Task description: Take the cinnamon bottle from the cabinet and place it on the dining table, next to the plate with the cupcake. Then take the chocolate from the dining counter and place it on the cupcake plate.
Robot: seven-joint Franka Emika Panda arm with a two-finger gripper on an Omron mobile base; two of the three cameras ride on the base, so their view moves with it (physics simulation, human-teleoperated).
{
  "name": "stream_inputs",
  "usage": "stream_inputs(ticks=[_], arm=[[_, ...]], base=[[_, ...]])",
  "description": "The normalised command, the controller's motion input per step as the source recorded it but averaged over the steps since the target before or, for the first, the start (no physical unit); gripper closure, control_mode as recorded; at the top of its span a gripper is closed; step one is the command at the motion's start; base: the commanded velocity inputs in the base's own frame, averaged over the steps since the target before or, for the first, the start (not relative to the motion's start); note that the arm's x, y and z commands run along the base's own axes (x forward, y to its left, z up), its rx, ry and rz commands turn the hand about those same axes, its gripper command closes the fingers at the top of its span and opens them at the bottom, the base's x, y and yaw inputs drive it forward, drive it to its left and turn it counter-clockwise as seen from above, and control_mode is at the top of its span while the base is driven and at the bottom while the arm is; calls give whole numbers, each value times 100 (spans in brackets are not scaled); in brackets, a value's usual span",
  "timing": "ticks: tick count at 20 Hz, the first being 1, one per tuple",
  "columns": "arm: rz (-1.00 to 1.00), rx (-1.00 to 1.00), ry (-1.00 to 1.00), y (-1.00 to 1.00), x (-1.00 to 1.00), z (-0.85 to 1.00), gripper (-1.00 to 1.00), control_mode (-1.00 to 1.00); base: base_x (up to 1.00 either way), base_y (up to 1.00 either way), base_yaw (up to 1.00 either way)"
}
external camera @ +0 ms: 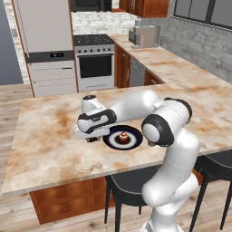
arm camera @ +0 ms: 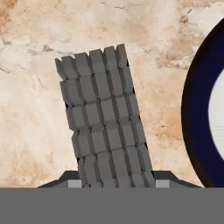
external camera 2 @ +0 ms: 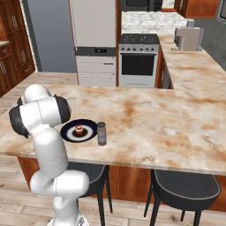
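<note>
Bottle (external camera 2: 102, 133) set beside plate (external camera 2: 66, 131) (cupcake (external camera 2: 79, 130) aboard); tool (arm camera: 112, 186) clamped on chocolate (arm camera: 104, 118), not yet plated.

Arm (external camera: 174, 149): glossy white rounded segments, dark charcoal joint rings, dark band near the wrist; small dark finger tips (arm camera: 162, 176).

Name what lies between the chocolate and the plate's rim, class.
Nothing: in the hand view, bare marbled table top separates the chocolate from the plate.
</note>
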Motion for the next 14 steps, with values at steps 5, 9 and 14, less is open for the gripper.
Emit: stream_inputs(ticks=[5,9,14], arm=[[-9,0,0,-98,-7,15,100,-100],[-7,0,9,-62,8,-6,100,-100],[-3,0,2,-33,26,-9,100,-100]], base=[[0,0,0],[0,0,0],[0,0,0]])
